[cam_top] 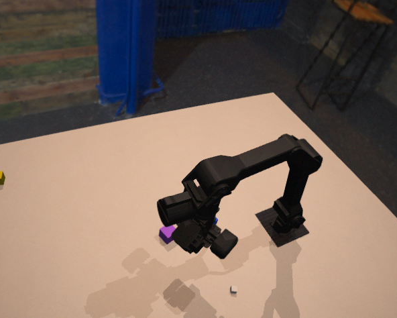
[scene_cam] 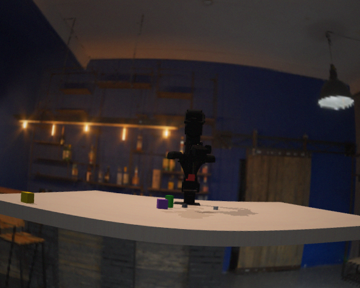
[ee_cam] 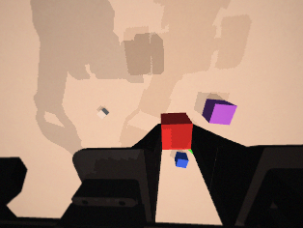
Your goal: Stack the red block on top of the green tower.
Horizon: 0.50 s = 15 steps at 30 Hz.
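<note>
The red block point(ee_cam: 177, 132) is a small, plain cube, pinched upright at the gripper's point(ee_cam: 177, 140) fingertips and lifted off the table, its top face darker than its lit front; the green tower point(scene_cam: 169, 200) is a short upright column standing on the table's middle part; in the wrist view only a green sliver point(ee_cam: 190, 152) shows beneath the block.
</note>
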Each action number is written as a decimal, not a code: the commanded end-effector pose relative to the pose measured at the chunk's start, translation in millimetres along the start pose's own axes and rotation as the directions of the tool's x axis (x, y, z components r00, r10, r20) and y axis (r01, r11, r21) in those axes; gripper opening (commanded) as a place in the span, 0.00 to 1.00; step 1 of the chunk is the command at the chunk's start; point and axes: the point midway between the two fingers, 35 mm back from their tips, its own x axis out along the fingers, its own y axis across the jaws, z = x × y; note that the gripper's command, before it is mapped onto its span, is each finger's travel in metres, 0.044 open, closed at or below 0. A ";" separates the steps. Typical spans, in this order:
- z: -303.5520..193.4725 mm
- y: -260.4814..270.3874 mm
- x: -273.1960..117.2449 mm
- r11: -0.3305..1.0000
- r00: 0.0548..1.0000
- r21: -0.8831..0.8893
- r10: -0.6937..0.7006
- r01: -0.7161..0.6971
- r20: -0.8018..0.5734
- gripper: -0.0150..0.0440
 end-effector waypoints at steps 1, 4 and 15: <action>-20.0 -15.4 -1.3 1.000 1.000 -0.002 -0.002 0.002 0.003 0.25; -34.8 -25.2 -1.2 1.000 1.000 -0.002 -0.003 0.003 0.002 0.25; -87.0 -50.6 0.8 1.000 1.000 -0.002 -0.006 0.006 -0.002 0.25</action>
